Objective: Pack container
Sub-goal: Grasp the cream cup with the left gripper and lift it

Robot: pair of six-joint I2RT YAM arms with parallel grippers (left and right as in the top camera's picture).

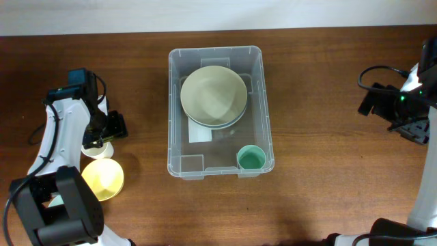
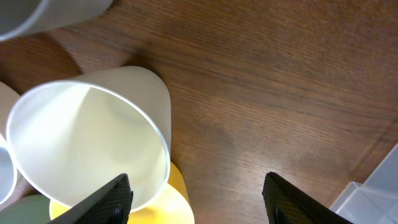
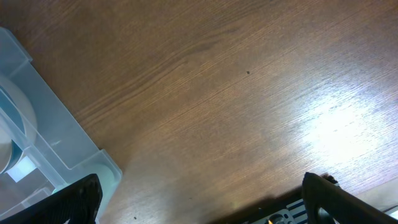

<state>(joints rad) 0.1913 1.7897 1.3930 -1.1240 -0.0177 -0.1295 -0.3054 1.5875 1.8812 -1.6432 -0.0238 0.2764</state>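
Note:
The clear rectangular container (image 1: 171, 109) stands mid-table. Inside it are a large beige bowl (image 1: 214, 96) at the far end and a small green cup (image 1: 250, 158) in the near right corner. My left gripper (image 1: 104, 135) is open and empty, just over a white cup (image 1: 94, 147) that lies left of the container. In the left wrist view the open fingers (image 2: 199, 202) straddle the white cup's rim, the edge of a yellow bowl and some bare wood, and the white cup (image 2: 87, 143) lies on its side by the left finger. My right gripper (image 1: 404, 120) is open and empty, far right of the container; its wrist view (image 3: 205, 205) shows bare wood.
A yellow bowl (image 1: 102, 179) sits near the front left, partly under the white cup in the left wrist view (image 2: 180, 208). A corner of the container shows at the edge of the left wrist view (image 2: 379, 193) and of the right wrist view (image 3: 37, 130). Cables trail by both arms.

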